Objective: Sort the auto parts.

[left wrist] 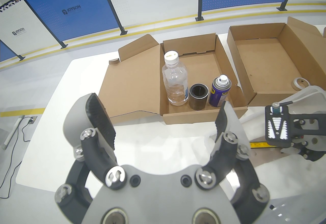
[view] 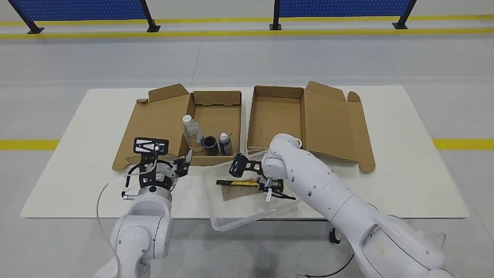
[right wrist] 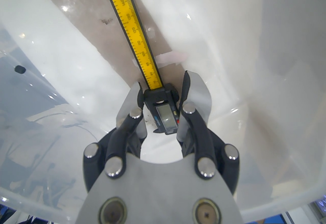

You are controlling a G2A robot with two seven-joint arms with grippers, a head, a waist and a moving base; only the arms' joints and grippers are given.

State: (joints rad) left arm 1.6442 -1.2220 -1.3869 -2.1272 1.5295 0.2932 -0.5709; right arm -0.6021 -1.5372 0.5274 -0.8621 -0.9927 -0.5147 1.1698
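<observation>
- Caliper [right wrist: 135, 36] lies flat on the floor of the clear tub [view: 231, 220] at the near edge of the desk [view: 409, 177]. Its yellow scale runs across a brown sheet [right wrist: 84, 13].
- The right pincer [right wrist: 162, 82] is down inside the tub, narrowed onto the caliper's black display head with a pad against each side. That hold looks sensible: the head is the thickest part, while the thin scale lying flat gives little to catch.
- The caliper rests on the tub floor, not lifted, so I judge the step in hand to be the pickup.
- The left pincer [left wrist: 158, 100] is spread wide and holds nothing. It hangs above the desk just in front of the left box [left wrist: 216, 49], apart from the tub, and seems to be waiting.
- The left box holds a bottle [left wrist: 175, 82], a black cylinder [left wrist: 198, 96] and a spray can [left wrist: 219, 91], upright in a row by its near wall.
- The right box [left wrist: 267, 67] beside it holds a roll of tape. Being a tool unlike those three, the caliper probably belongs there.
- The tub walls stand all round the right pincer, so the lift likely has to go upward before crossing.
- The long scale could catch the tub rim if it tilts, and the near wall of the chosen box must also be cleared.
</observation>
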